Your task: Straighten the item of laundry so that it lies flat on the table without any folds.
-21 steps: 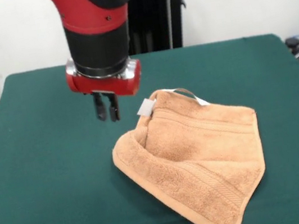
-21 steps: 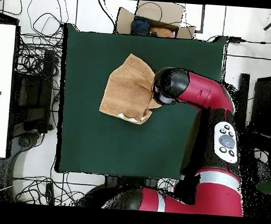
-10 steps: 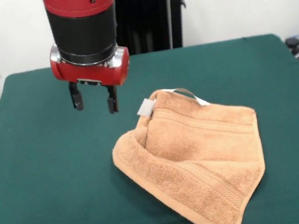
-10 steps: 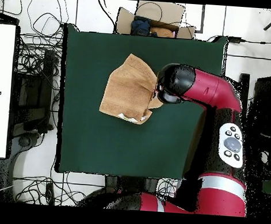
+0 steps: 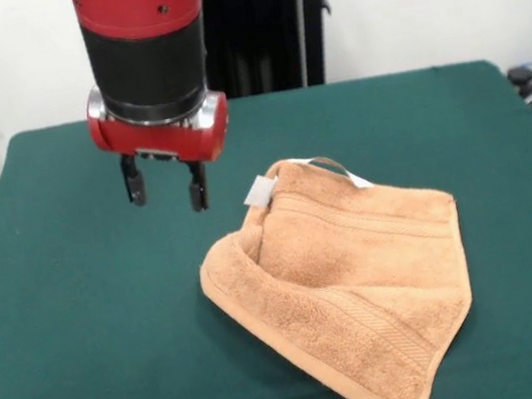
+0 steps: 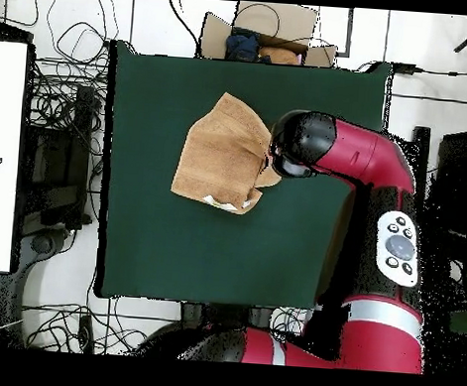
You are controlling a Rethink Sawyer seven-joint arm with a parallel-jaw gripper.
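Peach-orange terry cloth is seen nearest to the front camera: the towel (image 5: 352,292) lies on the dark green worktop (image 5: 86,339), a little to the right of the middle in the front view, and it is not yet flat. Its near left edge is rolled into a thick fold (image 5: 233,276), and one layer is seen lying over another, so the shape is closer to a triangle than to a square. A woven band (image 5: 366,320) is visible along the near side. Further back, at the far left corner of the towel, a white tag (image 5: 259,192) stands up, and a loop (image 5: 334,165) is seen just beside it at the far edge.

To the left of the tag and nearer the front camera the claw (image 5: 162,183) is held above the bare worktop. Its two fingers (image 5: 197,185) are spread apart and nothing is held between them; the cloth is not touched. In the overhead view the claw is hidden under the arm (image 6: 349,159), whose end stands at the edge of the towel (image 6: 215,155).

The step in hand is judged to be the approach for a grasp, with the straightening itself not yet done. For the next move, the claw would probably have to be brought over the raised corner by the tag, lowered and closed on the upper layer only, so that the fold can be drawn outward. Care would be needed that both layers are not pinched together.
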